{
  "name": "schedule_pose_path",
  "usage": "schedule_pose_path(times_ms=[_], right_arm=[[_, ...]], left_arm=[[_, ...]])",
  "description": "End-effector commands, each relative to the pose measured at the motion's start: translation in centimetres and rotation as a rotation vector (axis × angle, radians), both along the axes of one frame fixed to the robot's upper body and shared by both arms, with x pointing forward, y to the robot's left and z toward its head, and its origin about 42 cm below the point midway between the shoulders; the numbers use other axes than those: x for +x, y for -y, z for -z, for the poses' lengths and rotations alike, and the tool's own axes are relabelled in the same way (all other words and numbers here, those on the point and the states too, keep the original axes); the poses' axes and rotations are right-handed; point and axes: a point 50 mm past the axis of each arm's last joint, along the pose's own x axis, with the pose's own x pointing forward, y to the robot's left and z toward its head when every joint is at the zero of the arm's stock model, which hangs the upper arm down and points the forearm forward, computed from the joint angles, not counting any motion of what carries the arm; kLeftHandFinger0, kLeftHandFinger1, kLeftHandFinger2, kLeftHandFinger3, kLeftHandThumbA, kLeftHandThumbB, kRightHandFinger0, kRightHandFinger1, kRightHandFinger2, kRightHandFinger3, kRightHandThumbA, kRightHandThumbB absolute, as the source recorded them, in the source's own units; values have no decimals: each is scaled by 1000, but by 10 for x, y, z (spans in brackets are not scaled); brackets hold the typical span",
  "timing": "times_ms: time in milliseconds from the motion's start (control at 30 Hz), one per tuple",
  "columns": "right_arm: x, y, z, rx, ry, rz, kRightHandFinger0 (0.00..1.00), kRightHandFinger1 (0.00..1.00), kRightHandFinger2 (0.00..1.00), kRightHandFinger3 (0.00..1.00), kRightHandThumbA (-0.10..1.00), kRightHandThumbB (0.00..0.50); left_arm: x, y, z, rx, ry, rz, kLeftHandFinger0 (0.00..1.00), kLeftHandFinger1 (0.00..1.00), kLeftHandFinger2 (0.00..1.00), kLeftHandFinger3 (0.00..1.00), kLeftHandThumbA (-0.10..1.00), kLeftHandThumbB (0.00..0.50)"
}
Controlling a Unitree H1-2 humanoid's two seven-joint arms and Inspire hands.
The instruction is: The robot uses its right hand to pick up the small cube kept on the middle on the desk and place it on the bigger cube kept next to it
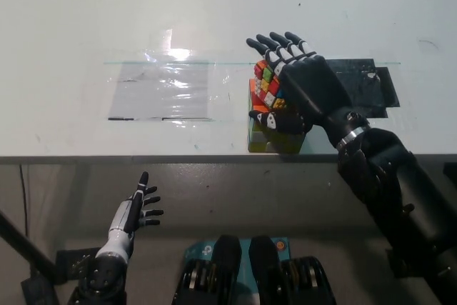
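Two multicoloured puzzle cubes are seen stacked near the front edge of the pale desk (86,19): the small cube (266,82), its tiles showing red, orange, green, yellow and white, is set on top of the bigger cube (265,133), whose visible faces carry yellow, green, orange and pink squares. The bigger cube is partly hidden, and the small cube's far side is covered too. The black right hand (293,87) is spread over the stack from the right, its fingers (275,46) splayed and extended past the small cube rather than closed on it, while the thumb is laid across the front of the stack; whether the palm is touching the small cube cannot be told. One sheet of clear plastic film (163,89) is laid flat on the desk to the left of the bigger cube, with glare at its top edge, and one dark flat panel (371,83) is seen to the right of the cubes, behind the arm. The white left hand (137,208) is held below the desk edge, down and left of the bigger cube, fingers apart and holding nothing.
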Motion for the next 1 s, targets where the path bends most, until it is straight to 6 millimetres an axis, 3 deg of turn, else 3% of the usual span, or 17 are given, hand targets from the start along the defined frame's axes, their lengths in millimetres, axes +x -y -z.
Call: schedule_pose_path(times_ms=[0, 167, 333, 533, 700, 967], right_arm=[[1, 1, -16, -22, 27, 12, 1000, 1000, 1000, 1000, 1000, 367], [0, 2, -18, -13, 43, 4, 1000, 1000, 1000, 1000, 989, 371], [-2, 3, -22, -19, 66, 2, 1000, 1000, 1000, 1000, 1000, 390], [-4, 3, -38, -37, 120, -2, 1000, 1000, 1000, 1000, 1000, 499], [-11, 4, -57, -30, 124, -13, 1000, 1000, 1000, 1000, 1000, 500], [-18, 3, -77, -20, 107, -28, 1000, 1000, 1000, 1000, 1000, 500]], left_arm=[[16, -5, -17, 19, 61, 3, 715, 706, 811, 842, 1000, 151], [15, -6, -16, 3, 55, -6, 688, 685, 807, 848, 1000, 132], [12, -6, -14, 20, 59, 0, 730, 723, 831, 858, 1000, 106], [8, -9, -11, 14, 47, -7, 713, 709, 822, 856, 1000, 115], [5, -9, -7, 9, 39, -13, 686, 667, 779, 815, 1000, 135], [2, -9, -6, 16, 39, -15, 683, 670, 775, 799, 1000, 113]])
